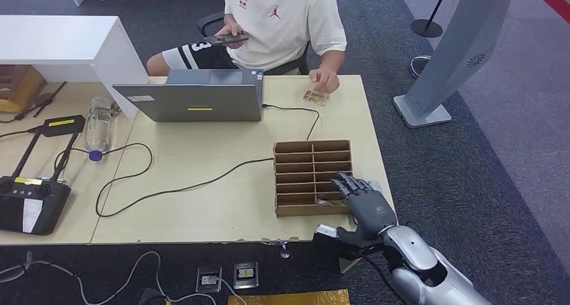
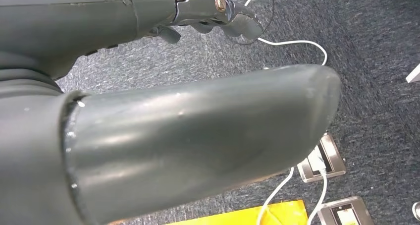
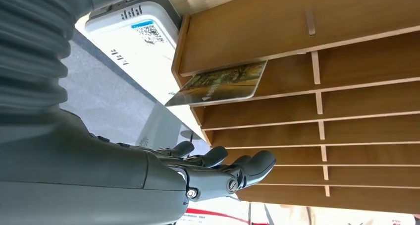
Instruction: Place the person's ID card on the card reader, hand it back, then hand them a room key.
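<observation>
The right hand [image 1: 359, 196], fingers spread and holding nothing, hovers over the near right corner of the wooden rack [image 1: 312, 177] on the surface [image 1: 201, 204], where a room key card [image 3: 218, 84] juts from a slot just beside it, long edge along the slot; the left hand [image 2: 213, 12] hangs slack above carpet.

The left hand [image 2: 198, 86], fingers apart and holding nothing, is seen above grey carpet [image 2: 376, 61] crossed by a white cable [image 2: 297, 42], near floor sockets [image 2: 324, 160].
</observation>
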